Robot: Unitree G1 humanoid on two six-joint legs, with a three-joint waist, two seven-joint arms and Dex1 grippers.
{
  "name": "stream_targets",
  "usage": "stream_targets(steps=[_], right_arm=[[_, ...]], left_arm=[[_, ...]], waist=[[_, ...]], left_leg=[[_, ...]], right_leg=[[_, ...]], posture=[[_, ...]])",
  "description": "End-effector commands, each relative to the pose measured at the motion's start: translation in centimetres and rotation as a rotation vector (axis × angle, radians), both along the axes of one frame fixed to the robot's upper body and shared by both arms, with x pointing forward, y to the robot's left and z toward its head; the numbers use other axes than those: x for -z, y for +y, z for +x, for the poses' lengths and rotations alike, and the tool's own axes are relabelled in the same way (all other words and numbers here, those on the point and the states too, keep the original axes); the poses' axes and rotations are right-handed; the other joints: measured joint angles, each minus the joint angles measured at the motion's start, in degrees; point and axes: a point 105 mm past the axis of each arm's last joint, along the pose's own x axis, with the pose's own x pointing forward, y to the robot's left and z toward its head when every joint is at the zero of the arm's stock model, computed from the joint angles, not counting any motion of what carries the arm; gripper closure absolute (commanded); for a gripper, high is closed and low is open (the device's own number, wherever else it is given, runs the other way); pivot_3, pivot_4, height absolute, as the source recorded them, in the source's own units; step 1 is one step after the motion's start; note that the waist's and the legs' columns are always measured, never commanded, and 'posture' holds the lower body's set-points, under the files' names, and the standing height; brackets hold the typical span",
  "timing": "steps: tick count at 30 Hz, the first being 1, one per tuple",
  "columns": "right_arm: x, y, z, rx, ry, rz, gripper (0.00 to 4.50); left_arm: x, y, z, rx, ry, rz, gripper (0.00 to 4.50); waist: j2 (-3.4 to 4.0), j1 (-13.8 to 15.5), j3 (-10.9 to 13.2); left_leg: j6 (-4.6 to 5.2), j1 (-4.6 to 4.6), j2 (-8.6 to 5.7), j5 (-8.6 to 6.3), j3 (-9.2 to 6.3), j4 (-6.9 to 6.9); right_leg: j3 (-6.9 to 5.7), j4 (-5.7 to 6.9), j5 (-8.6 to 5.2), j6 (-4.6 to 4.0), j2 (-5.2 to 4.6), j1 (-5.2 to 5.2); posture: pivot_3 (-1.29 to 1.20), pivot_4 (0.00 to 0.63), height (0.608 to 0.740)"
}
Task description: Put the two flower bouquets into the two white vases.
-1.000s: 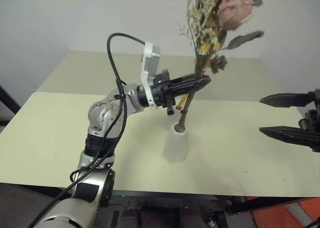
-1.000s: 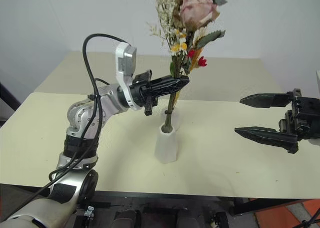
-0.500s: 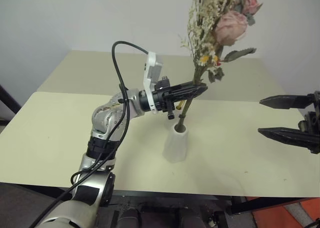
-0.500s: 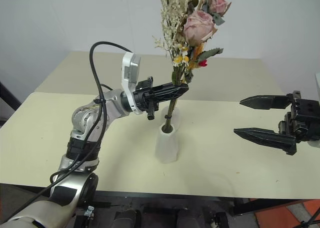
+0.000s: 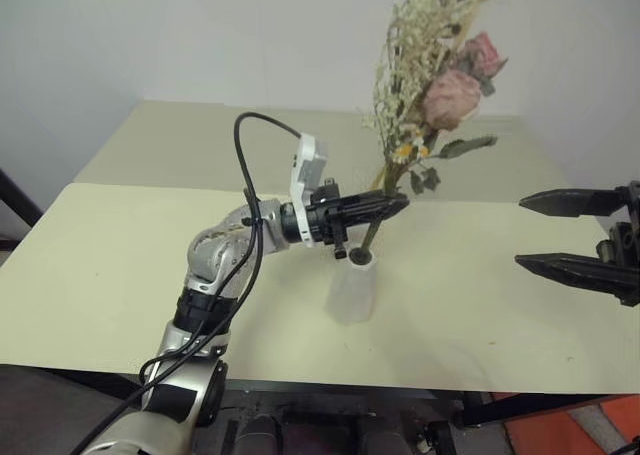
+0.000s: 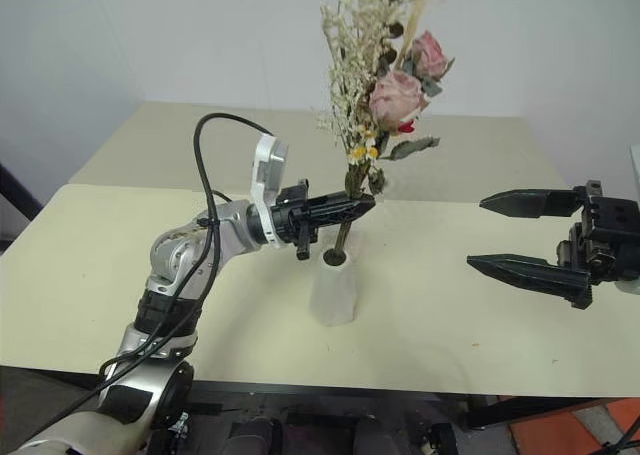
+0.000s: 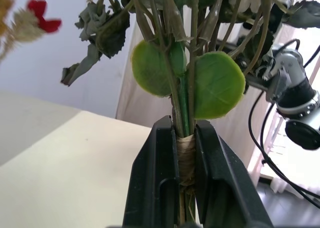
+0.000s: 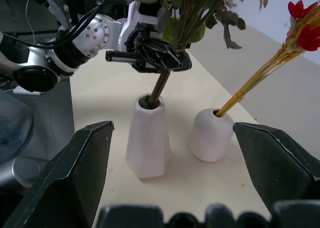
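1. While the left gripper [image 6: 350, 207] pinches the bushy bouquet [image 6: 385, 85] at its twine-wrapped stems, their ends sit in the tall cone vase [image 8: 147, 138] at the table's [image 6: 80, 265] centre.
2. It looks light, top-heavy, brittle; the binding seems the best hold.
3. Slim bouquet [image 8: 280, 52] stands in the round vase [image 8: 210, 135] just beyond.
4. Right gripper [image 6: 520, 235] gapes, empty.
5. No writing is legible.

table [image 5: 120, 265]: pale cream, two tops abutting | wall [image 5: 200, 35]: plain white | curtain [image 7: 145, 82]: pale
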Motion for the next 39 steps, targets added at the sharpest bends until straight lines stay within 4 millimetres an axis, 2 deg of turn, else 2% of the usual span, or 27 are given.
stream_targets(steps=[1,3,6,14,17,20,24,29,33,39], right_arm=[[-1.0,-0.1,-0.2,0.011,-0.050,0.001,0.00],[-0.9,-0.1,-0.2,0.013,-0.050,0.000,0.00],[-0.9,-0.1,-0.2,0.015,-0.050,-0.004,0.00],[-1.0,-0.5,0.1,0.030,-0.048,-0.020,0.00],[-0.7,-0.5,0.4,0.027,-0.043,-0.028,0.00],[-0.5,-0.6,0.6,0.027,-0.040,-0.034,0.00],[0.1,-0.8,1.2,0.040,-0.034,-0.049,0.00],[0.5,-1.4,1.6,0.057,-0.033,-0.059,0.00],[0.7,-1.8,2.2,0.079,-0.039,-0.058,0.00],[1.0,-1.9,3.0,0.097,-0.049,-0.050,0.00]], left_arm=[[-0.3,-0.1,-0.9,0.030,-0.046,0.008,4.36],[0.0,0.0,-0.9,0.038,-0.034,0.035,3.62],[0.2,0.9,-0.9,0.034,-0.039,0.064,2.75],[1.1,6.2,-1.8,-0.001,-0.021,0.180,0.14],[2.1,8.9,-2.4,-0.048,-0.024,0.257,0.06],[2.5,10.8,-2.2,-0.121,-0.062,0.299,0.06],[1.5,15.5,-2.3,-0.226,-0.120,0.387,0.06],[-0.3,19.2,-3.5,-0.309,-0.146,0.473,0.06],[-1.6,20.7,-4.5,-0.375,-0.162,0.485,0.06],[-3.0,21.0,-5.6,-0.426,-0.208,0.462,0.06]], waist=[[0.00,-0.06,0.00],[0.00,-0.06,0.00],[0.00,-0.17,0.00],[0.02,-0.54,-0.01],[0.03,-0.61,-0.01],[0.03,-0.67,-0.01],[0.02,-0.68,-0.01],[0.03,-0.81,-0.01],[0.04,-0.77,0.00],[0.04,-0.87,0.00]], left_leg=[[0.00,0.00,0.00,0.00,0.00,0.00],[0.00,-0.01,0.00,0.00,0.00,-0.01],[0.00,0.00,0.01,0.00,0.00,-0.01],[0.00,0.00,0.03,0.00,0.01,-0.03],[0.00,0.01,0.04,0.00,0.01,-0.02],[0.00,0.01,0.06,0.00,0.03,-0.04],[0.00,-0.02,0.09,0.00,0.03,-0.04],[0.00,-0.02,0.12,-0.01,0.10,-0.09],[0.00,-0.01,0.16,-0.01,0.12,-0.09],[-0.01,-0.01,0.20,-0.01,0.15,-0.10]], right_leg=[[0.00,0.00,0.00,0.00,0.00,0.00],[0.00,0.00,0.00,0.00,0.00,-0.01],[0.00,0.01,0.00,0.00,0.00,-0.01],[0.00,0.01,-0.01,-0.01,0.01,-0.04],[-0.01,0.00,-0.01,-0.01,0.00,-0.03],[-0.01,0.00,-0.03,-0.05,0.00,-0.06],[-0.04,0.00,-0.13,-0.24,0.01,-0.12],[-0.03,-0.01,-0.23,-0.41,-0.01,-0.15],[-0.04,-0.01,-0.27,-0.47,-0.01,-0.15],[-0.07,-0.01,-0.28,-0.49,-0.01,-0.16]], posture=[[0.00,0.150,0.740],[0.00,0.150,0.740],[0.00,0.150,0.740],[0.00,0.150,0.740],[0.00,0.150,0.740],[0.00,0.150,0.740],[0.00,0.150,0.740],[0.00,0.150,0.740],[0.00,0.150,0.740],[0.00,0.150,0.740]])
